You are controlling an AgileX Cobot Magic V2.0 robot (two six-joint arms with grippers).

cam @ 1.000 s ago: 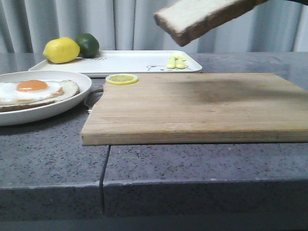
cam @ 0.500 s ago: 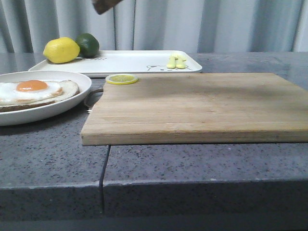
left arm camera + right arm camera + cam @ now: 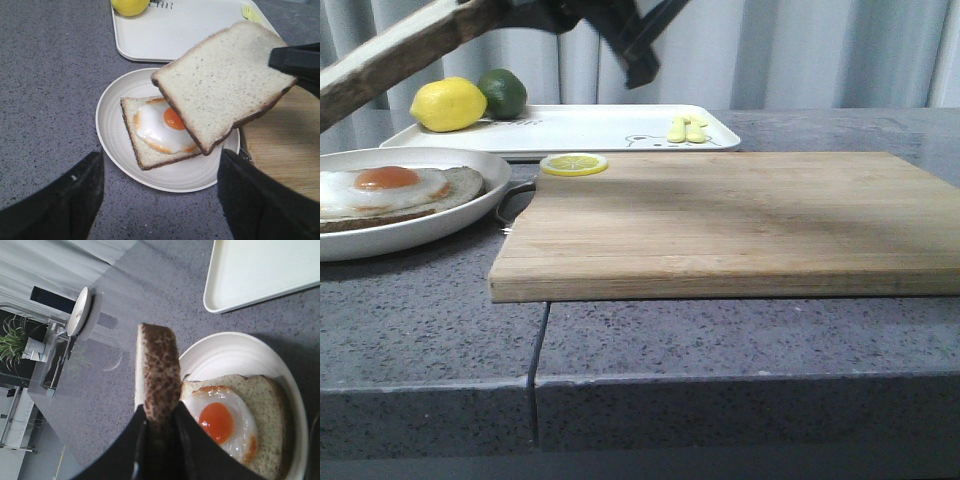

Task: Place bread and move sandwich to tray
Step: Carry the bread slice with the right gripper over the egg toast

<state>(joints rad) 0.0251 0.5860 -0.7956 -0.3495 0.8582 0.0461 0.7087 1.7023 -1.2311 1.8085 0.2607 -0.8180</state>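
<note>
the right tool [image 3: 159, 426] is gripping the bread [image 3: 223, 85] by one crust edge, hanging tilted above the sandwich [image 3: 162, 131] in the round dish [image 3: 112, 130]. the left tool's fingers [image 3: 55, 197] are standing apart, holding nothing. released askew, the slice risks landing off-square or sliding off the yolk. beyond the dish, the tray [image 3: 170, 30] is showing only the letters "car".

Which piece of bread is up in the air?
The plain bread, with no egg, pinched by the right gripper above the round white dish. The sandwich slice lies flat on that dish with the fried egg on top.
</note>
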